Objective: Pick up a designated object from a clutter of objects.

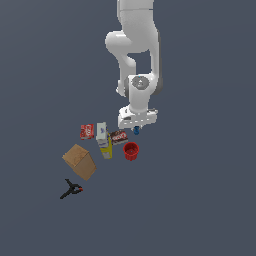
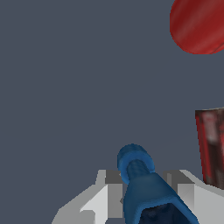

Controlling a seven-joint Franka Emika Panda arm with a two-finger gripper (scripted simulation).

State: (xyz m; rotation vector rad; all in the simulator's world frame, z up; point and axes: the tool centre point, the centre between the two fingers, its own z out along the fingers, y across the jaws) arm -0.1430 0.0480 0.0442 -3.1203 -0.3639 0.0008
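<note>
The jaws of the gripper (image 1: 137,128) stand either side of the blue piece (image 2: 140,183), apparently clasping it, so it hangs upright beneath the hand. It sits just beyond the red cup (image 1: 131,150), beside the brown packet (image 1: 119,136), apart from the clutter's other packets.

We register one non-task element: a flat, matte, slate-grey ground surface (image 1: 210,200), uniform in tone, forming the background of both views.
</note>
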